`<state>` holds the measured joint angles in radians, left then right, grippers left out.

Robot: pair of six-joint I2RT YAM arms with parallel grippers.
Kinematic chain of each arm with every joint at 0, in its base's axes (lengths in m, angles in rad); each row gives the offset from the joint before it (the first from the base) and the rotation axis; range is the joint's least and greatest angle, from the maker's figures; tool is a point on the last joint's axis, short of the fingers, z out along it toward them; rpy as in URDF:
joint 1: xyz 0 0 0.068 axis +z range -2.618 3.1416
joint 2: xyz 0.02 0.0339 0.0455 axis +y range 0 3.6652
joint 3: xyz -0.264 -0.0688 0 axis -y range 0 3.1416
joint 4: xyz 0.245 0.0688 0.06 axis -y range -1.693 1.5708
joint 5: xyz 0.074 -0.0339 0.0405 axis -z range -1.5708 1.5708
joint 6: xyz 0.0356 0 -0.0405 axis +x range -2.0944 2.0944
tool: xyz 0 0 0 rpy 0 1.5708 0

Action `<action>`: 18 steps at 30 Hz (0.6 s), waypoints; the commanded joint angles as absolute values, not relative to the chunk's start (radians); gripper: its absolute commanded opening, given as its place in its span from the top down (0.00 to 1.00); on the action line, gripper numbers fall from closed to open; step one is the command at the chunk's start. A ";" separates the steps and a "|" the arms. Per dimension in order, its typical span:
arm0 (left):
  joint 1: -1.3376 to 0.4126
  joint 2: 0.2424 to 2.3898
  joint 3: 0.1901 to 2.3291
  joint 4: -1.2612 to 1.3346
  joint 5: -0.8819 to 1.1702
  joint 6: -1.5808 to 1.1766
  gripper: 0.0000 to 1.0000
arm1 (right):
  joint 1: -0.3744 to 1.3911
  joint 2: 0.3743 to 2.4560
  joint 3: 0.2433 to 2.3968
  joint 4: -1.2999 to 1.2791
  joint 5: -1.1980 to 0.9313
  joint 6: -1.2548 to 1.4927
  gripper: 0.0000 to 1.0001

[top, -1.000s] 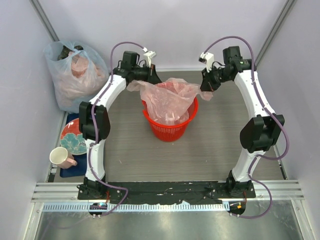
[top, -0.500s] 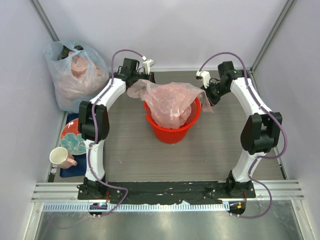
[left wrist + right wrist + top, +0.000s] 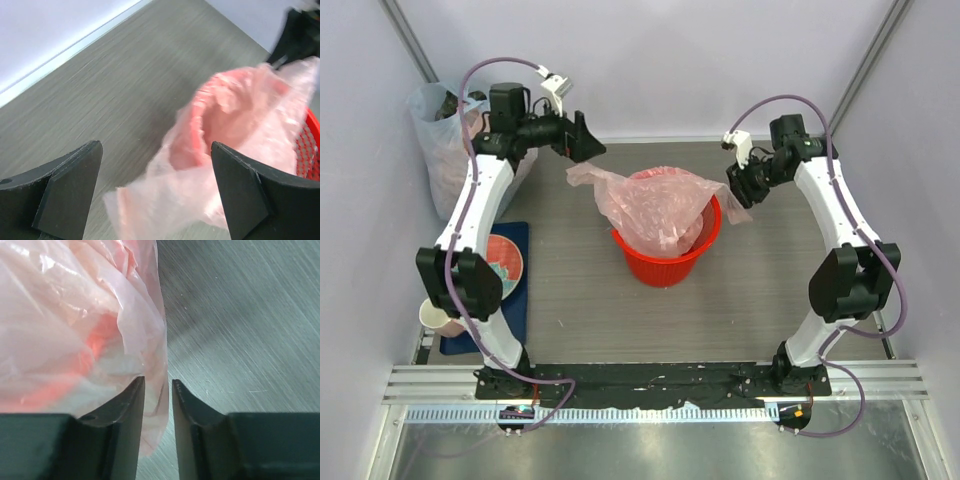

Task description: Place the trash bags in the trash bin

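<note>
**Bag mostly in the bin, edges left to tuck**

At the far left I see a clear bag [image 3: 445,165] full of pink lumps against the wall. Nearer me are a plate [image 3: 505,262] and a cup [image 3: 432,315]. None of these belongs to the job.

My left claw [image 3: 588,140] hangs above the rear left of the surface [image 3: 590,300], apart from everything. In its wrist view the fingers [image 3: 70,185] stand wide with nothing between them, and the bag [image 3: 655,205] lies ahead and below.

The bag sits in the middle. Its centre sags down inside the bin [image 3: 662,265], and most of its bulk is within the red rim. A crumpled corner pokes out over the rim to the rear left, and a flap hangs over the right side.

My right claw [image 3: 742,188] is at that right flap. In its wrist view the jaws are drawn close together, with the pink film hanging loose behind the narrow gap, so I read it as having let go of the bag's edge.

I judge the task well along but not finished. The left corner needs pushing inside. The right flap must be carried over the rim and dropped. The film is light and springy, so it may creep back out once I let go.
</note>
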<state>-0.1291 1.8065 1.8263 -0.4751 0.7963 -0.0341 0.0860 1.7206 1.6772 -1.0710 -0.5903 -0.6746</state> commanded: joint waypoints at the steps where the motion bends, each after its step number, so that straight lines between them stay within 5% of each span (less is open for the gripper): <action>1: -0.153 1.709 1.852 -0.612 0.971 0.192 0.07 | 0.051 1.664 1.686 -1.065 -0.624 -0.663 0.60; 5: -0.212 1.704 1.870 -0.722 0.959 0.345 0.08 | 0.014 1.678 1.730 -1.063 -0.658 -0.577 0.40; 11: -0.308 1.836 2.031 -0.988 0.842 0.505 0.09 | -0.078 1.700 1.804 -1.081 -0.722 -0.460 0.32; 18: -0.334 1.835 2.051 -1.132 0.873 0.598 0.37 | -0.153 1.695 1.777 -1.222 -0.842 -0.357 0.27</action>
